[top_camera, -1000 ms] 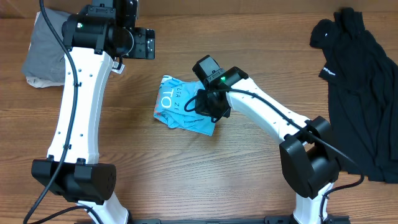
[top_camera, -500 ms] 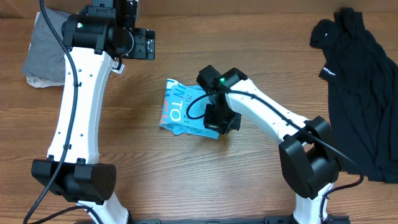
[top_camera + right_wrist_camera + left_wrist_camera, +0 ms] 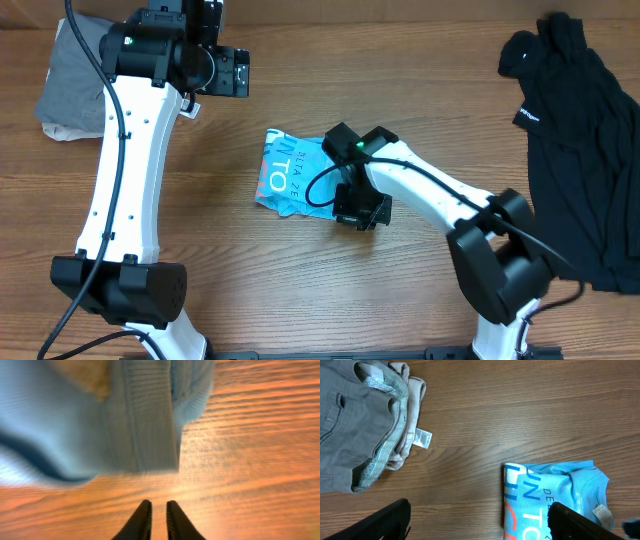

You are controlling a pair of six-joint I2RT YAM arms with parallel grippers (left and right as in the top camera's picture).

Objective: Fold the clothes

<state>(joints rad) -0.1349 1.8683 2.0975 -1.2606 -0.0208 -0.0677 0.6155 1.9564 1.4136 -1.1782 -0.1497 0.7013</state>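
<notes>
Your right pincer [image 3: 158,506], barely parted and empty, sits just off the folded blue T-shirt [image 3: 100,415], probably sparing the fold; left pincer [image 3: 479,511] hovers spread.

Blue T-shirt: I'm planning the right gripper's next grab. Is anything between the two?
Nothing visible does. In the right wrist view, only bare table lies between the right gripper and the near edge of the blue T-shirt.
</notes>
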